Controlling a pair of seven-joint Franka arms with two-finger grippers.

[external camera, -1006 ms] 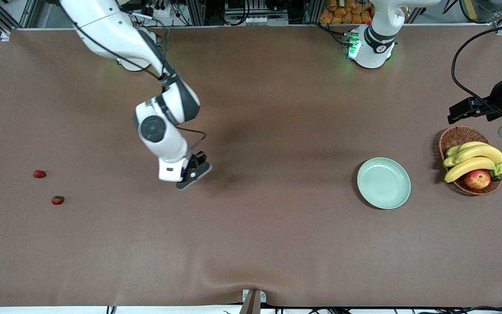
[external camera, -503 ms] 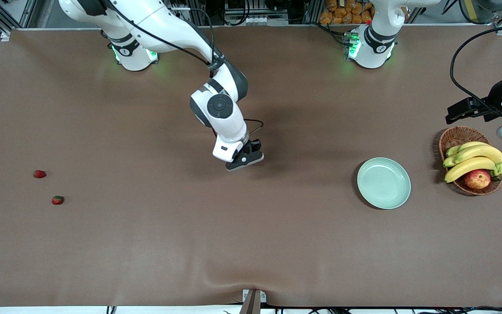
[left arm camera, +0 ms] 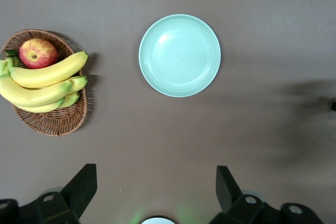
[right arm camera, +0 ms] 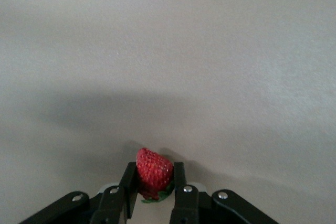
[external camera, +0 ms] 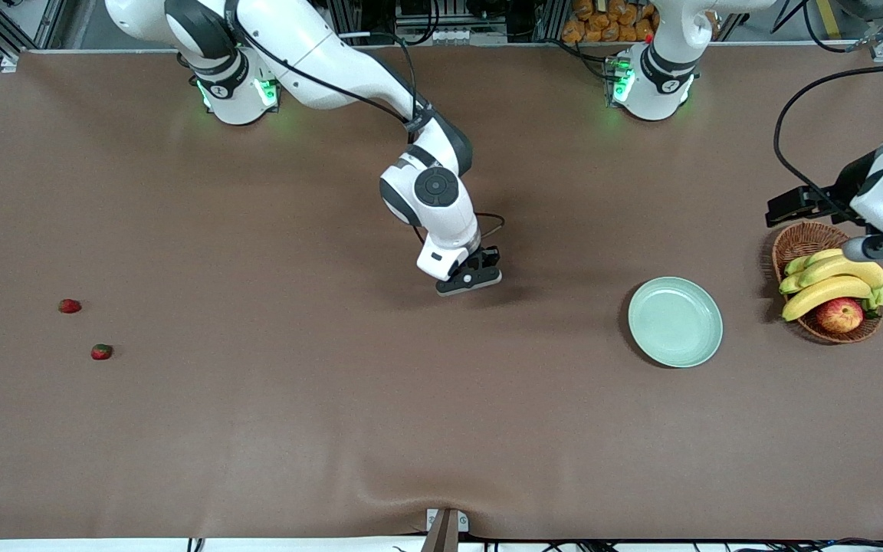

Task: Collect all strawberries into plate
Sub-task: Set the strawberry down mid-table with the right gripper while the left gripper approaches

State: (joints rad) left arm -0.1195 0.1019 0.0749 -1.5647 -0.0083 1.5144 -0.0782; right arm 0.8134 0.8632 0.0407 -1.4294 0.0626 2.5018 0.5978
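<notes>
Your right tool (right arm camera: pixel 154 195) is clamped on a strawberry (right arm camera: pixel 154 174), red, pitted and conical with a green cap, held in the air over the bare brown tabletop (external camera: pixel 441 429) near its middle. Your left tool (left arm camera: pixel 155 190) waits with its black fingers (left arm camera: pixel 79 187) spread wide, holding nothing, above the plate (external camera: pixel 675 321) and the basket (external camera: pixel 800 239). The plate is round, glossy, mint-green, raised at the rim. The woven wicker basket beside it holds smooth yellow bananas (external camera: pixel 832 280) and a red-yellow apple (external camera: pixel 840 314). Two more strawberries (external camera: pixel 70 306) (external camera: pixel 102 352) lie at the right arm's end of the tabletop, well apart from the plate. No writing is legible.
</notes>
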